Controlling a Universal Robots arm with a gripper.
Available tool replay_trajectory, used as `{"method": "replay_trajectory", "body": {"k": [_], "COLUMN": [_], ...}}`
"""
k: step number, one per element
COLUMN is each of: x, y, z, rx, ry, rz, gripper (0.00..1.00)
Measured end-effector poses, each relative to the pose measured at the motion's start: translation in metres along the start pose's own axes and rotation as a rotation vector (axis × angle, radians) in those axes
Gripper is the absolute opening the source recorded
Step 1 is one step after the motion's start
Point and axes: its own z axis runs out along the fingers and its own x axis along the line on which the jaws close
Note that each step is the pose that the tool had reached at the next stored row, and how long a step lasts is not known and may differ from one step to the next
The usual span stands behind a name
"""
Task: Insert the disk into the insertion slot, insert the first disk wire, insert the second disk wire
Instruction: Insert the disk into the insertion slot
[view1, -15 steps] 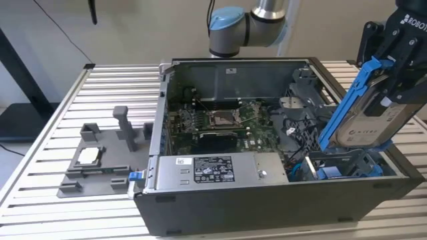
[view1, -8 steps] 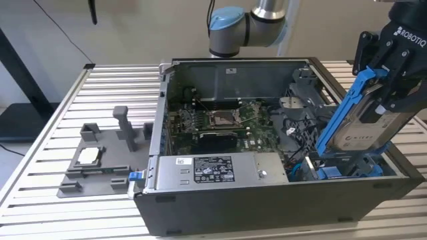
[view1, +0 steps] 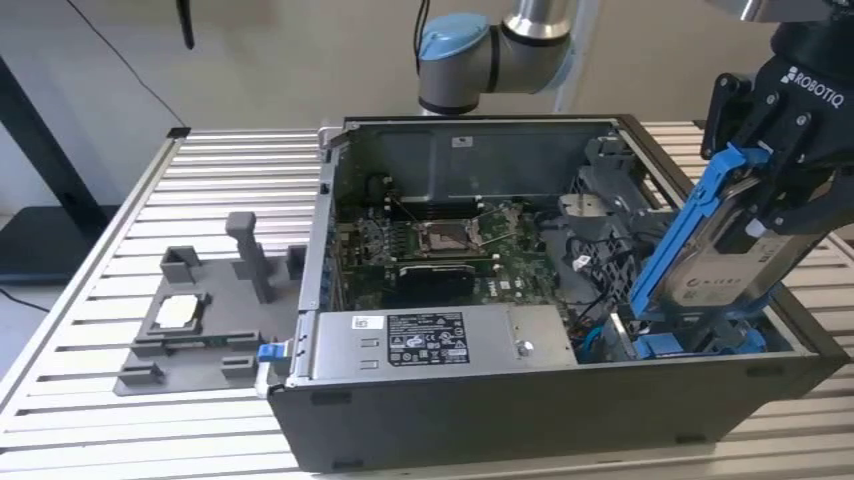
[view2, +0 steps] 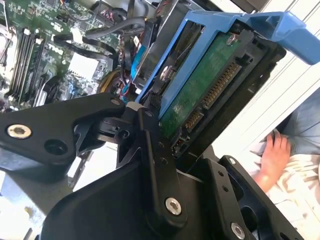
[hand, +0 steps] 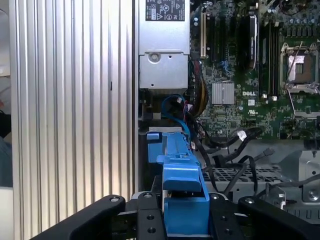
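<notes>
The gripper (view1: 750, 200) is clenched on the disk (view1: 705, 272), fingers pressing both flat faces. It hangs over the open computer case (view1: 534, 410), above the corner farthest from the arm's base. The disk is tilted, its upper end leaning out past the case wall and its lower end down inside the case at the mouth of the insertion slot (view1: 727, 337). I can't tell whether it touches the slot's walls.

In the first wrist view the blue frame (hand: 182, 200) sits squarely between the fingers. The second wrist view catches the disk's green circuit board (view2: 200, 90) and its connectors. The silver power-supply box (view1: 427, 342) lies along the same case wall as the slot, with the motherboard (view1: 441, 240) deeper in the case. A person's hand (view2: 272, 155) rests outside the case.
</notes>
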Motion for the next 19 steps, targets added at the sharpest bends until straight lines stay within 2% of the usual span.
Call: {"method": "replay_trajectory", "body": {"k": [13,16,19], "x": [-0.0001,-0.0001,-0.0001], "y": [-0.0034,-0.0039,-0.0040], "z": [0.0162,0.0191,0.0209], "rx": [-0.0001,-0.0002,-0.0003], "ry": [-0.0084,-0.0135,-0.0226], "rz": [-0.006,-0.009,-0.011], "gripper": [0.33,0.33,0.33]}}
